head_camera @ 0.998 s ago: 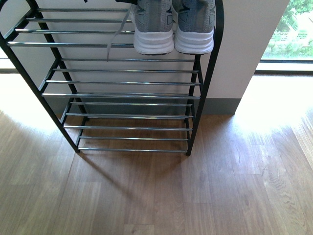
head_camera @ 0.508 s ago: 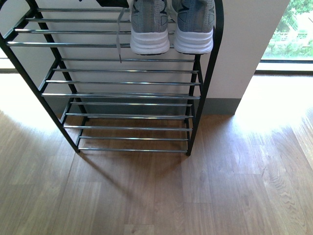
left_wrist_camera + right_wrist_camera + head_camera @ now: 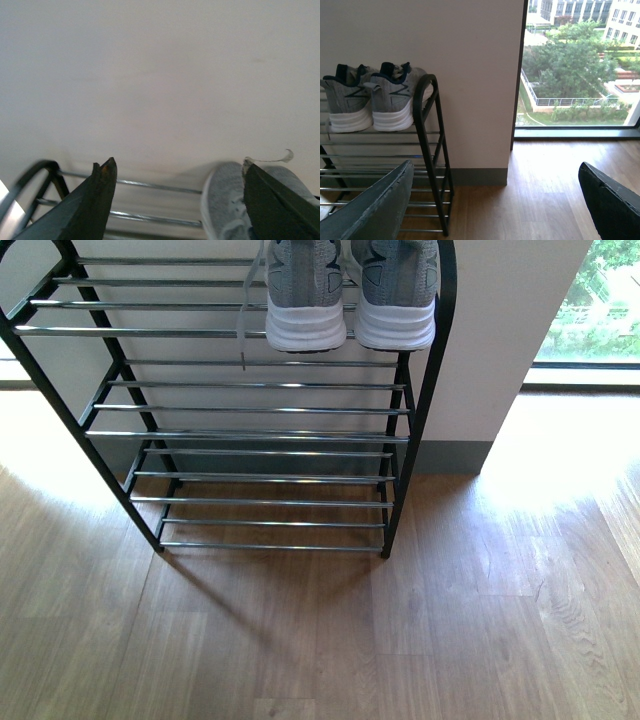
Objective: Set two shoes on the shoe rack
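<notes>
Grey sneakers sit paired on the top tier of the shoe rack. The left sneaker has slid slightly left and settled beside the right sneaker. My left fingers have left the front view and stand spread, holding nothing. My right fingers gape empty too. I judge placement done. The right sneaker hugs the arched end, and a lace dangles through the bars. Bare floor gives retreat room.
</notes>
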Tool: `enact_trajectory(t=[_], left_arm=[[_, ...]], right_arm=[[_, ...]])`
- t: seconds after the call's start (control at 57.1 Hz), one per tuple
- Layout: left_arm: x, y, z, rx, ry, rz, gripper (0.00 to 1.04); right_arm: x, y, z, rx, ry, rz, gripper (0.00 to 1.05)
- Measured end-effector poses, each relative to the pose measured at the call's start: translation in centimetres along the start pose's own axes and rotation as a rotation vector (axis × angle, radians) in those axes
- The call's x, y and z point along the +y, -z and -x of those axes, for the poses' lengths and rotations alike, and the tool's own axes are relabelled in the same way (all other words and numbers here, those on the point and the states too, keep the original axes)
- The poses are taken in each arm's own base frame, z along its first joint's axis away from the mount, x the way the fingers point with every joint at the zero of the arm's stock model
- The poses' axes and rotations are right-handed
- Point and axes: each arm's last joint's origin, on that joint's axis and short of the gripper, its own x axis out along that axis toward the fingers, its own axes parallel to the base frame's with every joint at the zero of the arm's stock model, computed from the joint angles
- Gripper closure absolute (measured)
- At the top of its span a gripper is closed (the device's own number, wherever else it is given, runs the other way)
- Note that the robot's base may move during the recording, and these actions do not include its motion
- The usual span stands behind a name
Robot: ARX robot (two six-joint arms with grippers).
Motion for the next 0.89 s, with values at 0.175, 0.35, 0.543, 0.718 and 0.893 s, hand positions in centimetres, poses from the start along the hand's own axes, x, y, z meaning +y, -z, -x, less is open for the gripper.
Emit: enact_trajectory(t=[0.175,0.35,0.543,0.718,0.893], left_arm=[[3.1,2.9,5.3,-0.067,-0.015,-0.066,0.62],[5.3,6.0,10.4,-0.023,-0.014,-0.095,0.91],[7.4,7.9,16.4,-0.017,-0.019,-0.102,1.04],[8.4,9.2,20.6,-0.013,-0.016,-0.103,1.04],[9.7,9.8,23.4,-0.014,-0.021,-0.103,1.04]], right_arm=[[0.0,0.0,0.0,0.000,-0.001,0.000,0.09],[0.0,0.0,0.0,0.000,0.000,0.000,0.09],[0.0,0.0,0.0,0.000,0.000,0.000,0.09],[0.0,0.0,0.0,0.000,0.000,0.000,0.09],[0.0,0.0,0.0,0.000,0.000,0.000,0.09]])
